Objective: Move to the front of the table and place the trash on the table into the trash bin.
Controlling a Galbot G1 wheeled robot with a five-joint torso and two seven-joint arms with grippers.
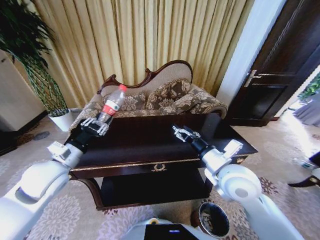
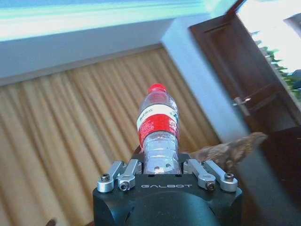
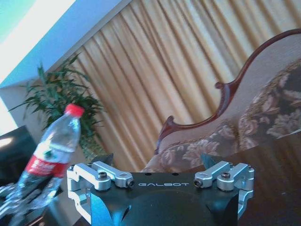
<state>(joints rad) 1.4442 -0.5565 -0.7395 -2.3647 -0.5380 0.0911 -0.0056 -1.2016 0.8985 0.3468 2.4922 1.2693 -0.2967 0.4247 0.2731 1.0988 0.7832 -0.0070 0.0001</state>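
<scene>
Clearly the bottle (image 1: 112, 104) was off the table (image 1: 150, 142) and in the grip of the left gripper (image 1: 96, 125), whose fingers pinched its lower body, leaving the red label and red cap free above. It leaned up and away from the wrist, over the table's left end, with the patterned sofa (image 1: 165, 97) behind it. Held by the base like that, it looked secure enough to carry, and its length stuck out ahead of the fingers, which would suit tipping it cap-first into an opening.

From the left wrist, the bottle (image 2: 158, 127) stood straight out of the gripper (image 2: 162, 172), seated centrally between the finger links.

The right gripper (image 1: 184, 133) hovered well above the middle of the dark tabletop with its fingers spread and nothing between them, probably kept ready and clear of the load. Its wrist camera caught the bottle (image 3: 51, 153) off to one side.

The bin (image 1: 214, 220) sat on the carpet close to the robot, on its right, well apart from the bottle, so the drop was not yet made.
</scene>
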